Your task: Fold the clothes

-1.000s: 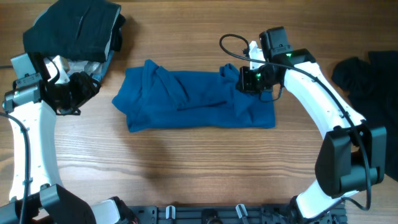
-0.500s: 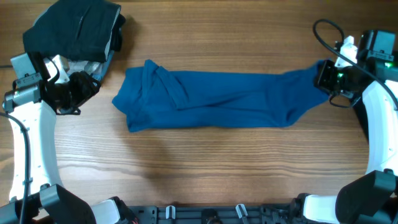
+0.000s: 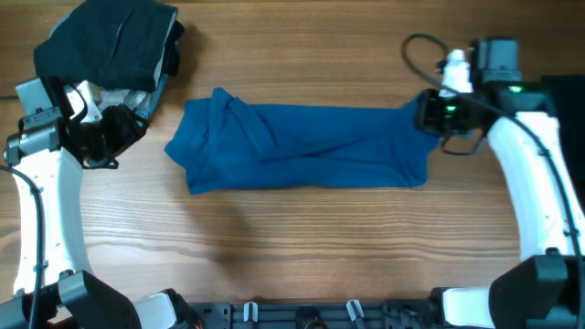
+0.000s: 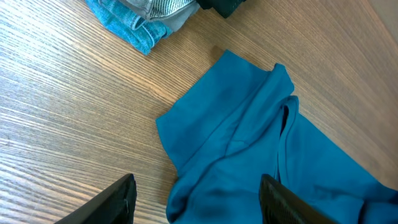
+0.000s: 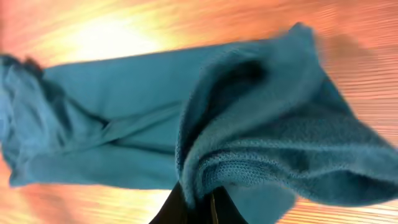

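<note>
The clothes, a royal-blue polo shirt, lie in a long band across the middle of the table. My right gripper is shut on the shirt's right end and holds that edge lifted; in the right wrist view the knit hem bunches over the pinched fingers. My left gripper hangs open to the left of the shirt, apart from it. In the left wrist view its two dark fingers frame the shirt's left corner from above with nothing between them.
A black garment lies on a pile with pale grey-blue fabric at the back left. More dark clothing sits at the right edge. Bare wood runs along the table's front.
The right gripper pulled the shirt's right end far out to the right, stretching it into a long band, then came back a little leftward. The left arm has not moved.
</note>
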